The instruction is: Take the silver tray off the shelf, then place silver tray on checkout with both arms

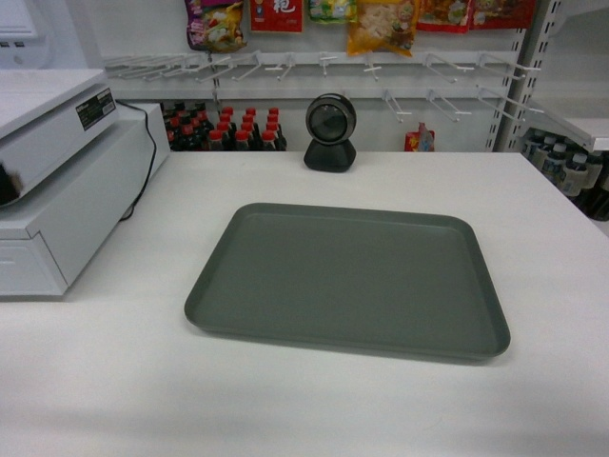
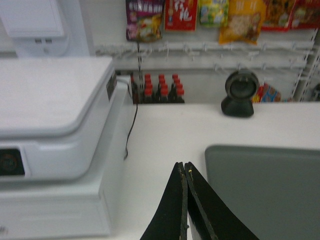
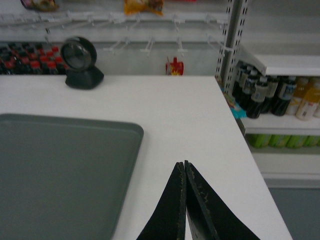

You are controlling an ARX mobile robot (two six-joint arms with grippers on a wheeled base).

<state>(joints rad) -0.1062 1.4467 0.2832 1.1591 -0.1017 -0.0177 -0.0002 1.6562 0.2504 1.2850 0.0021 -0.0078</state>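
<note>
Silver tray (image 1: 347,281) lies flat mid-checkout (image 1: 533,219). Cash register (image 1: 67,181) occupies the left edge, round black device (image 1: 330,133) the far edge. My left gripper (image 2: 184,167) and right gripper (image 3: 184,166) flank it, jaws closed, empty.

Before me lies the white desk (image 1: 114,381) — the silver tray (image 1: 347,281) rests flat near its middle. The white cash register (image 1: 67,181) sits on its left side, and the small round black device (image 1: 330,133) stands at its far edge.
</note>
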